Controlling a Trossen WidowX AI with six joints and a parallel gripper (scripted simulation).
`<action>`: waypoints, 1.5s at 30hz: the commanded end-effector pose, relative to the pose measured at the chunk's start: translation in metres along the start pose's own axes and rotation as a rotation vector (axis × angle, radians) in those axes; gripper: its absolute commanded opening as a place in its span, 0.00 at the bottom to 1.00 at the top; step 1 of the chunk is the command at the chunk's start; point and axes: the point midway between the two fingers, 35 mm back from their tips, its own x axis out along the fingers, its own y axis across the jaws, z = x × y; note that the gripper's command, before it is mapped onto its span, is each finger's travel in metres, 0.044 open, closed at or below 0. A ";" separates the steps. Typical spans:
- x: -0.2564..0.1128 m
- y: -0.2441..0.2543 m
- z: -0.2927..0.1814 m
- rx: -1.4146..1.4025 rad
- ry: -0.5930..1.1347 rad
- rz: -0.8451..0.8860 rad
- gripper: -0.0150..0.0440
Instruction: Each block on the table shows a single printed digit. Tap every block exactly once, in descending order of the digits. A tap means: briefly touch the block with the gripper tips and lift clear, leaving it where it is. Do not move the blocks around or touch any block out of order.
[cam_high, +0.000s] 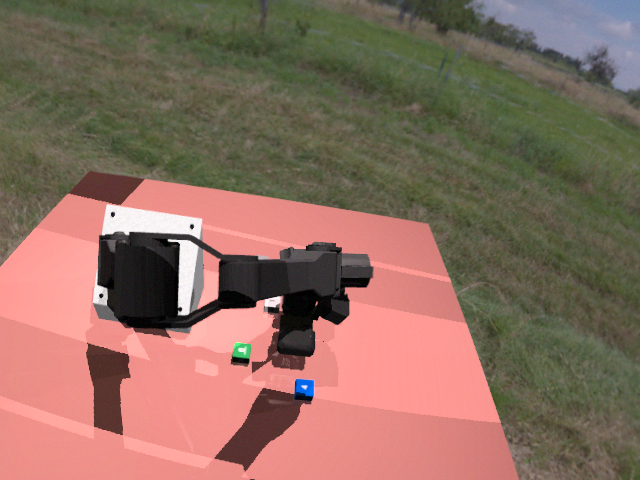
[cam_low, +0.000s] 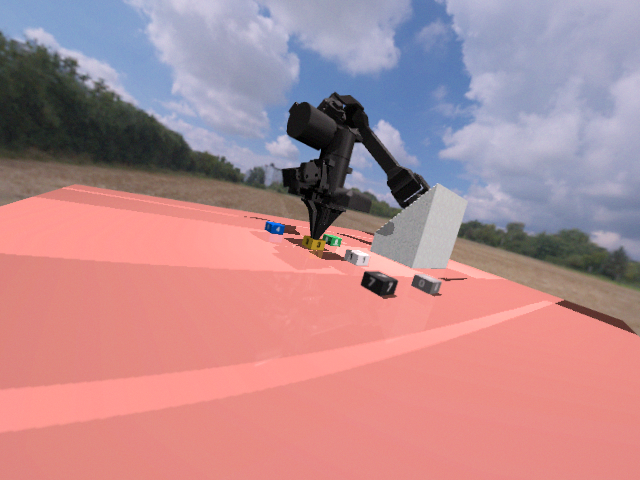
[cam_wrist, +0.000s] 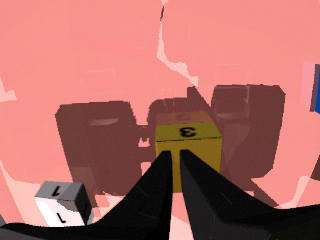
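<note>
My gripper (cam_low: 314, 238) (cam_wrist: 175, 158) is shut with nothing between its tips. The tips are right over the yellow block (cam_low: 310, 245) (cam_wrist: 188, 132) with digit 3; whether they touch it is unclear. The arm hides that block in the top view. The blue block (cam_high: 304, 389) (cam_low: 273, 227) (cam_wrist: 318, 95) shows 4. The green block (cam_high: 241, 352) (cam_low: 331, 240) has a digit too small to read surely. The white block (cam_high: 272, 304) (cam_low: 357, 257) (cam_wrist: 57, 210) shows 1. The black block (cam_low: 378, 283) shows 7, and the grey block (cam_low: 425, 284) shows 0.
The white sloped arm base (cam_high: 155, 218) (cam_low: 445, 232) stands on the pink table (cam_high: 403, 361) (cam_low: 206, 320). The green block is just behind the yellow one in the exterior view. The white block is to the lower left in the wrist view. Dark arm shadows cross the table.
</note>
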 end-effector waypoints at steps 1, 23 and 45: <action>0.004 0.001 -0.003 -0.010 0.011 -0.004 0.29; -0.108 0.028 -0.010 -0.012 0.011 0.007 0.29; -0.025 0.087 -0.040 -0.010 0.012 0.002 0.29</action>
